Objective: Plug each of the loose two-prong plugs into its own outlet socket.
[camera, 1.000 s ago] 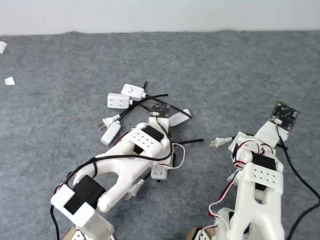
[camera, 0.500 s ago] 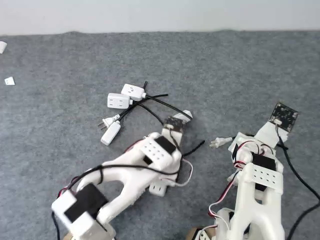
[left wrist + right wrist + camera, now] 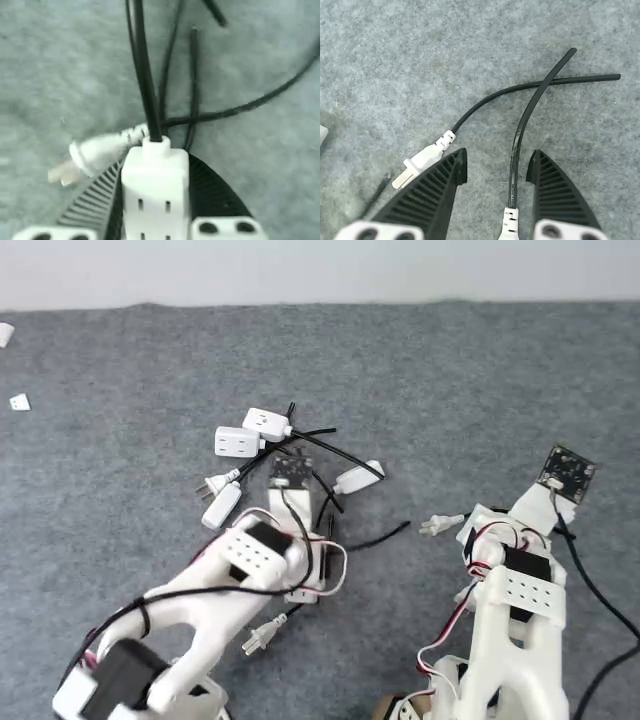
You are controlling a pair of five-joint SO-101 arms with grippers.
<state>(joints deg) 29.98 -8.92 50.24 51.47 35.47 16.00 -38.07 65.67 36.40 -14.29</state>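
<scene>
Left wrist view: the socket (image 3: 155,200) sat between the jaws of the left gripper (image 3: 155,162), slots toward the camera, with a black cord (image 3: 145,75) leaving its far end.
Left gripper: clamped on the socket, one ribbed jaw pressed against each side.
Loose plug: a white plug (image 3: 97,150) lay on the carpet (image 3: 45,60) just beside the socket, its prongs pointing away from it.
Right wrist view: a second plug (image 3: 422,162) lay just beside one jaw of the right gripper (image 3: 499,152), on that jaw's outer side, and a thin cord (image 3: 520,130) ran up between the jaws.
Right gripper: jaws wide apart, holding nothing, low over the carpet.
High view: two spare sockets (image 3: 238,441) lay together beyond the left arm, well apart from the right arm.
Handling: the plugs looked light, hard and smooth, so they would likely twist in a loose grip. The cords looked limp but springy enough to drag a plug round, and the prongs looked thin enough to bend.
Hold: best taken across the flat sides of the plug body, behind the prongs, and not by the cord.
</scene>
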